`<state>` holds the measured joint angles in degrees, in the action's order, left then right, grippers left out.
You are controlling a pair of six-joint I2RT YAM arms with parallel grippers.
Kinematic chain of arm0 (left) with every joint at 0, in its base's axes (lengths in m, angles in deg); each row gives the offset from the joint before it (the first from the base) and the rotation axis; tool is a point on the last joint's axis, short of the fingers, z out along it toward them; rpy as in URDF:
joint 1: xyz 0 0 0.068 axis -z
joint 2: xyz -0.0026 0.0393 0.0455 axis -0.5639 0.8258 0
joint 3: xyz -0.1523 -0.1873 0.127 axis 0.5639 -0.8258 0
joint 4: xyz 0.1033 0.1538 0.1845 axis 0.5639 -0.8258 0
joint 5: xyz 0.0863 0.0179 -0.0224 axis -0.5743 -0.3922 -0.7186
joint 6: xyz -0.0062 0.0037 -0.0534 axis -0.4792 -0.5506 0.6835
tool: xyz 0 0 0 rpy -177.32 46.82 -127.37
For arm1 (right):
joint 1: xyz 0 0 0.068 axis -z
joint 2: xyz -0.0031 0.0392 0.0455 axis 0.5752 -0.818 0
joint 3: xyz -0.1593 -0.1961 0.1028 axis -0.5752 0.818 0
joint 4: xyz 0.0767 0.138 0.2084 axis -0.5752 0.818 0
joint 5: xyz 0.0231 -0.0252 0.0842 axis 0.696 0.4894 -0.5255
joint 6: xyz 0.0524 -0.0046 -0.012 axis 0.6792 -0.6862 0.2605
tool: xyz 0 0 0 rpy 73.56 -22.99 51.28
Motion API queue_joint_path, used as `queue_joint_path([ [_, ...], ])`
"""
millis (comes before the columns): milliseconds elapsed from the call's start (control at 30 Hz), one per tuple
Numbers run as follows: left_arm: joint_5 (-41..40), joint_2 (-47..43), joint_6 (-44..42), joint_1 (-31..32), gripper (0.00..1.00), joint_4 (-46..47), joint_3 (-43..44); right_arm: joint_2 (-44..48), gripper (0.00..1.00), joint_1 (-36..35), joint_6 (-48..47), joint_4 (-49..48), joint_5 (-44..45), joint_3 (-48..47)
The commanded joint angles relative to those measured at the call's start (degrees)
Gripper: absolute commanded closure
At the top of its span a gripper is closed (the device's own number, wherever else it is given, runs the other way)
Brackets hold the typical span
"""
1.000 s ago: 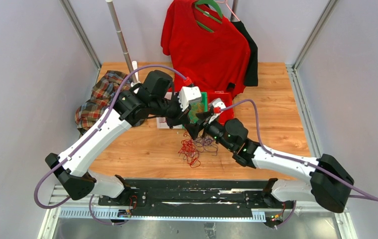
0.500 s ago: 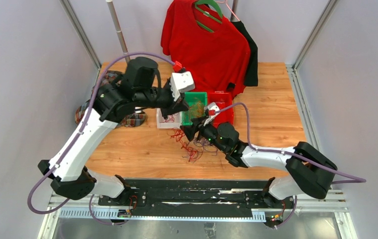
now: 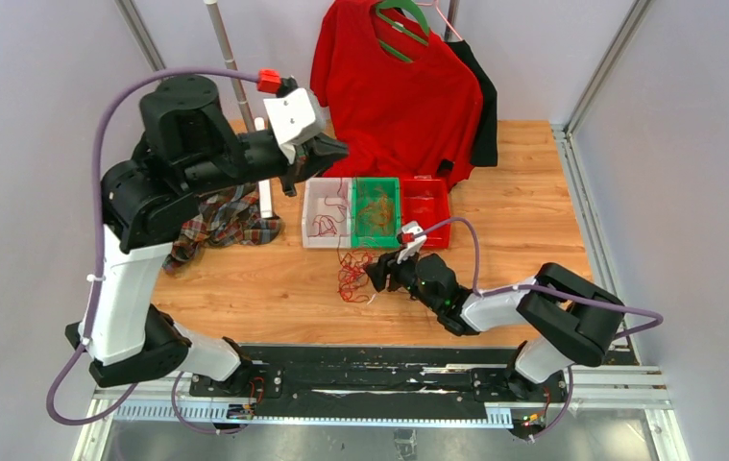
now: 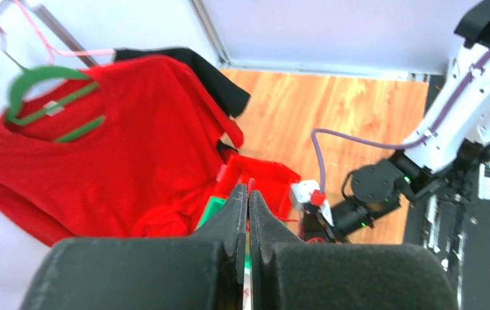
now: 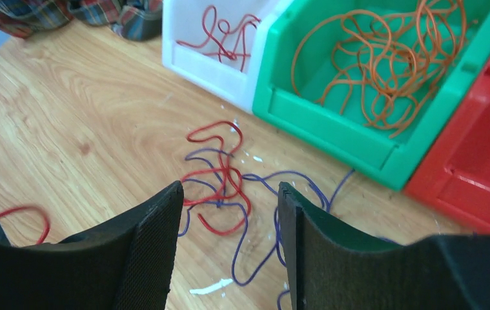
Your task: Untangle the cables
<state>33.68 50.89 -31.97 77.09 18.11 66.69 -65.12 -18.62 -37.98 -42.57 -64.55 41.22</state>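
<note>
The cables (image 5: 219, 187) are seen as a small loose heap of red and purple wires on the wooden table (image 3: 533, 192), just in front of three bins set side by side. The right gripper (image 5: 229, 194) is held low over this heap, and its two black fingers (image 5: 152, 252) are kept apart, with nothing clamped in them. In the right wrist view the red and purple loops are seen in the gap between the fingers, lower down on the wood, and whether they are touched cannot be told. A stray red wire (image 5: 16, 216) is seen in the air above the table, close to the right wrist camera. A few red wires are laid in the white bin (image 5: 210, 68), and many orange wires are curled up in the green bin (image 5: 332, 123) next to it. The red bin (image 5: 474, 161) is set on the other side of the green one. The left gripper (image 4: 248, 192) is held high up, well apart from the heap, near the red shirt (image 3: 399, 86), and its fingers are pressed together. Whether a wire is pinched there cannot be told
</note>
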Motion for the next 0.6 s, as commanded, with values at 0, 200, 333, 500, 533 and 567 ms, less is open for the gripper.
queue_joint_path([
  [0,-3.25,1.44,-1.88,-0.3,1.0,1.81,6.76,-0.36,0.45,-0.7,-0.43,-2.7,2.46,2.58],
  [200,-3.67,1.2,-2.8,-0.31,0.99,1.81,8.57,6.26,0.44,-0.76,-2.25,-1.97,3.13,6.57],
  [333,-4.72,0.66,-4.43,-0.29,0.99,2.47,7.15,18.31,0.33,-1.04,-8.05,9.51,2.29,3.17],
  [500,-4.82,0.85,-5.35,-0.31,1.0,2.6,7.44,28.8,0.26,-1.17,-13.85,21.25,-3.3,-5.06],
  [533,-4.84,0.84,-5.48,-0.31,0.99,2.6,7.37,29.33,0.25,-1.36,-14.5,22.14,-5.06,-6.76],
  [567,-4.89,0.76,-5.68,-0.29,0.99,2.59,7.37,29.43,0.25,-1.49,-15.12,22.92,-6.67,-8.46],
])
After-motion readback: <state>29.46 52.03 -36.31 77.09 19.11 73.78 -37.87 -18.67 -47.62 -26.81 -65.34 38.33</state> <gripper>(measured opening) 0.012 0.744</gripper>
